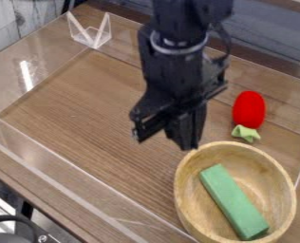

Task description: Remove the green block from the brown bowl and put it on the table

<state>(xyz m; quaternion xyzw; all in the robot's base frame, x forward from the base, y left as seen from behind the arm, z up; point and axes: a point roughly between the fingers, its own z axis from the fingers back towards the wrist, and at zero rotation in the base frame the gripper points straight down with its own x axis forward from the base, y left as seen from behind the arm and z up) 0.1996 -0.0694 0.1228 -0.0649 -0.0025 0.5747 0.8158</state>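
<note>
a dark brown wood-grain table fills most of the frame, its low clear walls running along the left side and across the top. the black robot arm comes down from the top centre, a little right of the middle, and ends in the gripper, whose tips hang near the centre of the frame, up and to the left of the bowl. the jaws are drawn together, narrow rather than wide, and they hold nothing

at the lower right sits the brown bowl, round and shallow, light tan with a thick rim. inside it, across its middle, lies the green block, a long flat bar slanting from the upper left of the bowl down toward its lower right. it is well below the gripper in the frame and apart from it

the red strawberry-like toy rests on the table toward the right edge, above the bowl, with its small green leaves pointing down toward the rim. a clear angular piece stands near the upper left, and part of a black object with a cable shows in the lower left corner, cut off by the frame
</note>
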